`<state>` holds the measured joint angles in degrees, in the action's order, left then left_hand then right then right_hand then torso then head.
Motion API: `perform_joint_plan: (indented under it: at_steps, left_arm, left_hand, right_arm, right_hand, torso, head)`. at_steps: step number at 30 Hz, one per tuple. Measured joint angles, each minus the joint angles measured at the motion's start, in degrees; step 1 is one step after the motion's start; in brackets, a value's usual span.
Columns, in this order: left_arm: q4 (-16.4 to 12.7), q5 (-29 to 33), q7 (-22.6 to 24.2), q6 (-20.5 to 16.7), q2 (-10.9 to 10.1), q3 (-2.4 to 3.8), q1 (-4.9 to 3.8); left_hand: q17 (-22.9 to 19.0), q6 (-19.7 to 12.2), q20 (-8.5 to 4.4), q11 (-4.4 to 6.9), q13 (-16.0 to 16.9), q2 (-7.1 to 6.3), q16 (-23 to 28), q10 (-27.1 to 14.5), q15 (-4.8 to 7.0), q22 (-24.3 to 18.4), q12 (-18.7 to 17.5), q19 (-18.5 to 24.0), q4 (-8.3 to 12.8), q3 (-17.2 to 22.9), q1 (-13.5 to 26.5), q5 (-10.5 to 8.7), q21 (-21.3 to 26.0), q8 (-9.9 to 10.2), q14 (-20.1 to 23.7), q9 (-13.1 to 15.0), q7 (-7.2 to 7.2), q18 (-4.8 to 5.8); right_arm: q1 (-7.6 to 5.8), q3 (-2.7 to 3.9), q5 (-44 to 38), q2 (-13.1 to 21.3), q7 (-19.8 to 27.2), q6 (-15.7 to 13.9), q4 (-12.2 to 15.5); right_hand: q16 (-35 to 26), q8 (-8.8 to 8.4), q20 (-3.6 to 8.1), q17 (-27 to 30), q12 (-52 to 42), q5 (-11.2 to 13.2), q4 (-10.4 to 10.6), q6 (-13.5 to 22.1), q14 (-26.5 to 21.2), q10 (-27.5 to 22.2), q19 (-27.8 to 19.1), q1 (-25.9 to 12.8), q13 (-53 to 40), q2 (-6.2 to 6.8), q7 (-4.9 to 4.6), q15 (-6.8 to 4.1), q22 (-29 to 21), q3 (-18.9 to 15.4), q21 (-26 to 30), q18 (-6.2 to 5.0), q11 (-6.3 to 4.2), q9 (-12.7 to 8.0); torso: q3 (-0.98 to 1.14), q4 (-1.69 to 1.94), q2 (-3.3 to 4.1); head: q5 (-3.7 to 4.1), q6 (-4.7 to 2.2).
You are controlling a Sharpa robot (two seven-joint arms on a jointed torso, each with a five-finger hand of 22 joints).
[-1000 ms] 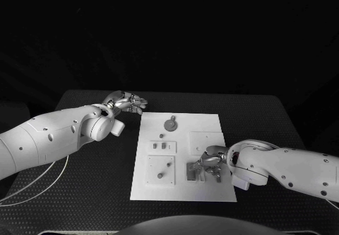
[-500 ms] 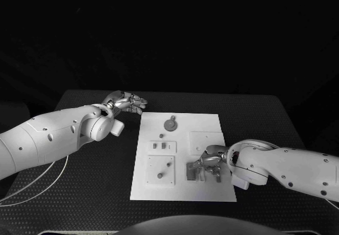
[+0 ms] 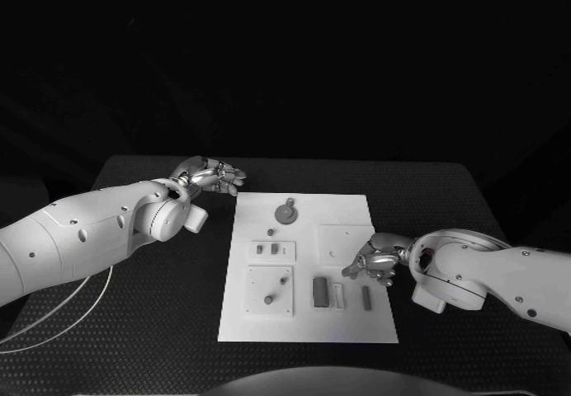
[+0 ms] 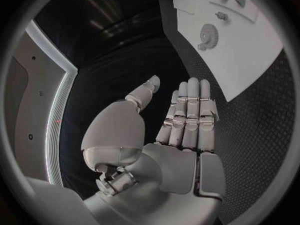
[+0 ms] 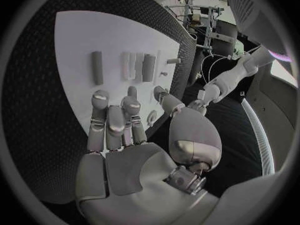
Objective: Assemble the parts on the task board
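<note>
Our left hand [image 3: 212, 176] hovers empty, fingers apart, off the task board's [image 3: 304, 326] far left corner. On the board we see the gear [image 3: 287, 213], then the dark bar [image 3: 320, 291] and slimmer pieces [image 3: 338, 295] near our right hand [image 3: 374, 260], also empty, fingers loosely spread. Reaching in carelessly, we risk nudging those loose parts askew.

Dim scene, black surroundings, bright white task board [image 3: 307, 272], wrist views fisheye-bent at edges
</note>
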<state>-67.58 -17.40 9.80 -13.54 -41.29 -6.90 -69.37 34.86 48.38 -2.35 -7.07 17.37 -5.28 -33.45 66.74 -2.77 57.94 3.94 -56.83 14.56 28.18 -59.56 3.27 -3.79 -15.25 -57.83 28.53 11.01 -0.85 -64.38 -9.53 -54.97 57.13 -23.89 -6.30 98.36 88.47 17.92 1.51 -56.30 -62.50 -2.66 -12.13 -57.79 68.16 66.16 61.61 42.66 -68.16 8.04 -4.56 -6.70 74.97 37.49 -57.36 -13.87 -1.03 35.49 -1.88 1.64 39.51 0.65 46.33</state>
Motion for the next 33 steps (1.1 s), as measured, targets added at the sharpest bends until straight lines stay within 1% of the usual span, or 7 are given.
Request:
perform_joint_plan:
  at_steps: [4,7,14,18,24,29,33]
  left_arm:
    - [0.1,0.0,0.0,0.0,0.3,-0.01,0.0]
    - [0.1,0.0,0.0,0.0,0.4,-0.02,0.0]
    - [0.3,0.0,0.0,0.0,0.4,-0.05,0.0]
    - [0.3,0.0,0.0,0.1,0.5,-0.06,0.0]
    - [0.3,0.0,0.1,0.1,0.5,-0.09,0.01]
    - [0.3,0.0,0.1,0.1,0.4,-0.11,0.01]
    - [0.2,0.0,0.1,0.2,0.4,-0.12,0.01]
  left_hand:
    - [0.2,0.0,0.0,0.0,0.0,-0.17,0.3,0.0,0.0,0.0,0.0,0.0,-0.2,-0.2,0.2,0.0,0.0,-0.3,0.0,0.0,0.0,0.0]
    - [0.2,0.0,0.0,0.0,0.0,-0.31,0.3,0.0,0.0,0.0,0.0,0.0,-0.2,-0.2,0.3,0.0,0.0,-0.3,0.0,0.0,0.0,0.0]
    - [0.5,0.0,0.0,0.0,0.0,-0.73,0.6,0.0,-0.36,0.0,0.0,0.0,-0.7,-0.7,0.8,-0.25,0.0,-0.3,0.1,0.0,0.0,0.0]
    - [0.6,0.0,0.0,0.0,0.0,-0.68,0.6,0.0,-0.37,0.0,0.0,0.0,-0.7,-0.7,1.1,-0.24,0.0,-0.3,0.1,0.0,0.01,0.0]
    - [0.8,0.0,0.2,0.0,0.0,-0.98,0.6,0.0,-0.36,-0.1,0.0,0.2,-0.9,-0.9,1.5,-0.24,0.0,-0.3,0.1,0.0,0.01,0.0]
    - [0.9,0.0,0.2,0.0,0.0,-0.98,0.6,0.0,-0.35,-0.1,0.0,0.2,-1.1,-1.1,1.5,-0.24,0.0,-0.3,0.1,0.0,0.01,0.0]
    - [1.0,0.0,0.15,0.0,0.0,-0.99,0.9,0.0,-0.35,-0.1,0.0,0.3,-1.1,-1.1,1.9,-0.24,0.0,-0.3,0.1,0.0,0.01,-0.01]
  right_arm:
    - [-0.55,-0.07,0.0,1.9,-0.8,1.0,0.0]
    - [-0.59,-0.14,-0.3,2.9,-1.7,2.2,-0.2]
    - [-0.57,-0.37,-2.9,4.2,-3.5,7.0,-0.1]
    - [-0.44,-0.85,-5.7,4.1,-4.2,8.8,-0.3]
    - [0.12,-1.78,-8.7,3.4,-4.8,10.0,-0.7]
    - [1.55,-1.92,-10.0,2.0,-5.1,10.0,-1.0]
    - [2.32,-1.94,-10.4,0.8,-5.2,9.6,-1.2]
  right_hand:
    - [0.0,0.21,0.0,-0.3,0.0,0.0,-1.7,-0.2,0.2,0.2,0.0,1.5,0.0,-1.51,0.03,-0.04,0.0,-0.8,0.0,-0.03,-0.2,0.5]
    - [0.0,0.21,0.0,-0.7,-0.2,0.0,-2.6,-0.4,0.5,0.3,0.0,1.7,0.0,-1.71,0.09,-0.03,0.0,-1.2,0.0,-0.04,-0.11,0.6]
    - [0.3,0.59,-0.01,-1.9,-1.6,0.0,-2.4,-1.6,1.5,1.7,0.0,0.9,-0.8,-3.16,0.21,-0.09,0.0,-1.4,-0.2,-0.13,-0.61,0.9]
    - [0.3,0.59,-0.09,-2.2,-1.8,0.0,-2.4,-1.9,1.6,2.0,0.1,0.6,-1.1,-3.46,0.28,-0.05,0.0,-1.6,-0.2,-0.16,-0.73,0.9]
    - [0.2,0.59,-0.09,-2.3,-2.2,0.0,-1.9,-2.4,2.0,2.5,0.1,-0.5,-1.4,-2.37,0.13,-0.22,0.0,-2.1,-0.2,-0.19,-0.73,0.9]
    - [0.2,0.59,-0.09,-2.3,-2.2,0.0,-0.9,-2.6,2.0,2.5,0.1,-1.3,-1.2,-1.59,0.31,-0.23,0.0,-1.7,-0.2,-0.22,-0.72,0.9]
    - [0.2,0.58,0.04,-2.1,-1.9,0.0,1.0,-2.6,2.0,2.6,0.3,-2.5,-0.8,-0.4,0.31,-0.22,0.0,-1.1,-0.2,-0.23,-0.72,0.7]
  torso:
    - [0.04,-0.17,0.03]
    - [0.1,-0.26,0.03]
    - [0.14,-0.26,0.1]
    - [0.11,-0.24,0.09]
    - [0.0,-0.08,0.06]
    - [-0.06,-0.02,0.06]
    - [-0.08,0.0,0.05]
  head:
    - [0.24,-0.12]
    - [0.42,-0.13]
    - [0.91,-0.08]
    - [1.15,-0.03]
    - [1.49,0.07]
    - [1.48,0.08]
    - [1.43,0.05]
